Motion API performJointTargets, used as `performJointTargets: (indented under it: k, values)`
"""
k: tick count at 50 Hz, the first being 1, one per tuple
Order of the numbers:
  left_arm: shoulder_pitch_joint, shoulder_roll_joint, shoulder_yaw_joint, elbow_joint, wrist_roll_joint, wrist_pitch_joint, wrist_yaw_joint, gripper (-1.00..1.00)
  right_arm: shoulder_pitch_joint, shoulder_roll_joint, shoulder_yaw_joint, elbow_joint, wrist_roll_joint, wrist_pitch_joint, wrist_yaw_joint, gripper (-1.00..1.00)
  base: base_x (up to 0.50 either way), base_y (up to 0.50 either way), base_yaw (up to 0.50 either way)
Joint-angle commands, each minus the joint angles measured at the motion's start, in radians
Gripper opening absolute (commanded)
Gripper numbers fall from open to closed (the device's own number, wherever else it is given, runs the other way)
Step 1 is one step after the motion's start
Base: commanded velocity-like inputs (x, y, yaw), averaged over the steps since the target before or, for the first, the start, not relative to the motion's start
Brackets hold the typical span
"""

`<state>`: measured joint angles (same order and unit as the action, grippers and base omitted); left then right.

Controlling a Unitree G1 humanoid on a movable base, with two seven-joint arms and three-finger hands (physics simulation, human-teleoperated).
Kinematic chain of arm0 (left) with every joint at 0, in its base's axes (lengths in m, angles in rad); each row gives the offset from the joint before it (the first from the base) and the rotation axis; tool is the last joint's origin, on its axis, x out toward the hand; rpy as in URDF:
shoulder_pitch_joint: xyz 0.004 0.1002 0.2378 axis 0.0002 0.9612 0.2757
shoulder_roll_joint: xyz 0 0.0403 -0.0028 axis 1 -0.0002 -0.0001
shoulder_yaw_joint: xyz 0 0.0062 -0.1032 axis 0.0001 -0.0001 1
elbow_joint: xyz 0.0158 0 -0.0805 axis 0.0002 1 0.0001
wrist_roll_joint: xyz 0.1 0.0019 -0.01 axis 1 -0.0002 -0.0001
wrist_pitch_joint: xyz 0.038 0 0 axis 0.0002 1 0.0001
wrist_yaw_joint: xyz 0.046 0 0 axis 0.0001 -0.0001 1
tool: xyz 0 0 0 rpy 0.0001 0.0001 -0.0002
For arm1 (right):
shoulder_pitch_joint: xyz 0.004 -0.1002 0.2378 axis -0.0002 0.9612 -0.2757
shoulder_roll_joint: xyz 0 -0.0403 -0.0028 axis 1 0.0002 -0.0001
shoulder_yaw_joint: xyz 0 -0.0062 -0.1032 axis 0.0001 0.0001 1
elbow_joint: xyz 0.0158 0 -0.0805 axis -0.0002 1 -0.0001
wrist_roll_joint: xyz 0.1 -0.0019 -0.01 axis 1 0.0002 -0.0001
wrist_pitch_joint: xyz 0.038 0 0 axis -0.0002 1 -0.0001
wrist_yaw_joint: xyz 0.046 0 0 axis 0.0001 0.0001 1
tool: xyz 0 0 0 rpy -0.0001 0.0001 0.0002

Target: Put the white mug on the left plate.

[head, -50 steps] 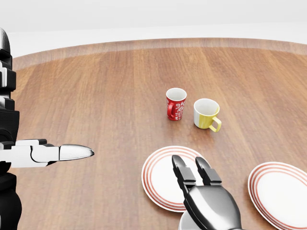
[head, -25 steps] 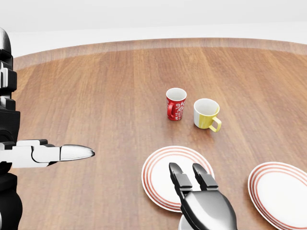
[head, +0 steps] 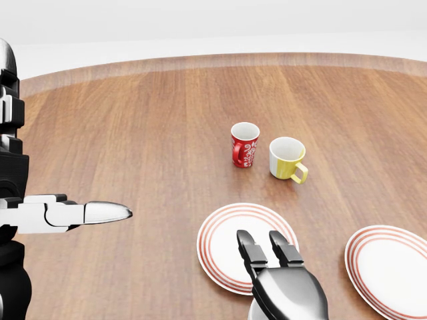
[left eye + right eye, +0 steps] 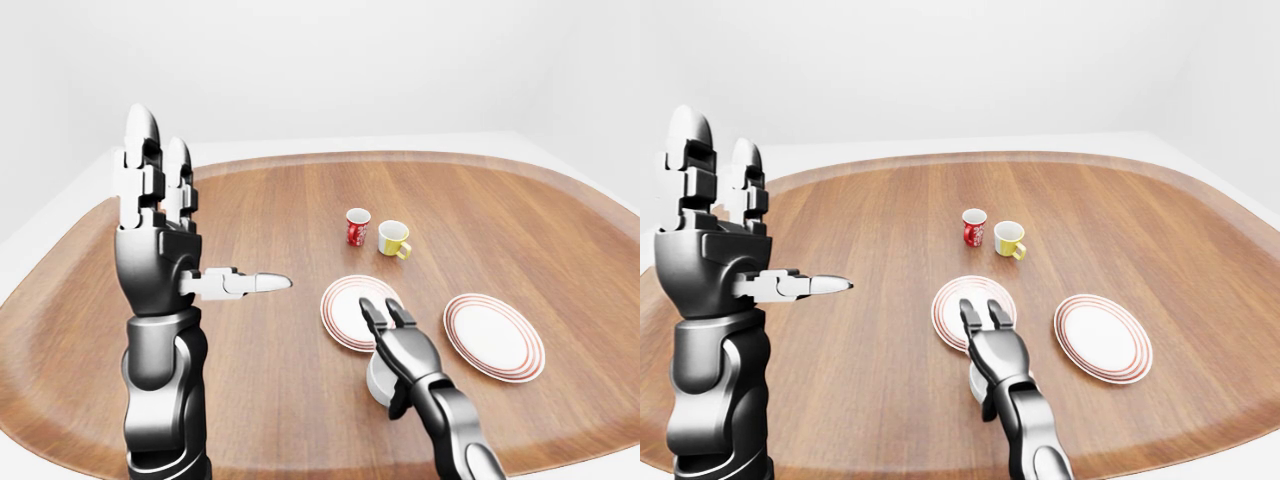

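The white mug stands on the wooden table just below the left plate, a white plate with red rings. My right hand lies over the mug's top. Its fingers stretch straight out over the plate's lower edge, and the thumb hangs by the mug's side. The hand hides most of the mug, and I cannot see the fingers closed round it. My left hand is raised at the left, open and empty, with the thumb pointing right.
A red patterned mug and a yellow mug stand side by side above the left plate. A second red-ringed plate lies at the right. The table's rounded edge runs along the far side in the eye views.
My right hand has drawn back slightly toward the bottom of the head view, so less of it lies over the left plate. The left hand and mugs have not moved.
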<state>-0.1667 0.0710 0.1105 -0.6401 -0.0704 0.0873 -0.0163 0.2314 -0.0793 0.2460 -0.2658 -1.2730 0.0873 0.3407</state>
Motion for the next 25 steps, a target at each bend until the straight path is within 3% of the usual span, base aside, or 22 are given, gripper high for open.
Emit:
performJointTargets:
  k: [1, 25]
  values:
    - [0.0, 0.0, -0.001, 0.001, 0.001, 0.0, 0.0, 1.0, -0.012, 0.002, -0.004, 0.028, -0.005, 0.0, -0.004, 1.0, 0.0, 0.0, 0.0]
    - [-0.001, -0.001, -0.002, -0.002, 0.001, 0.0, 0.001, 1.0, -0.044, 0.01, -0.004, 0.055, -0.017, 0.0, 0.019, 1.0, 0.0, 0.0, 0.0]
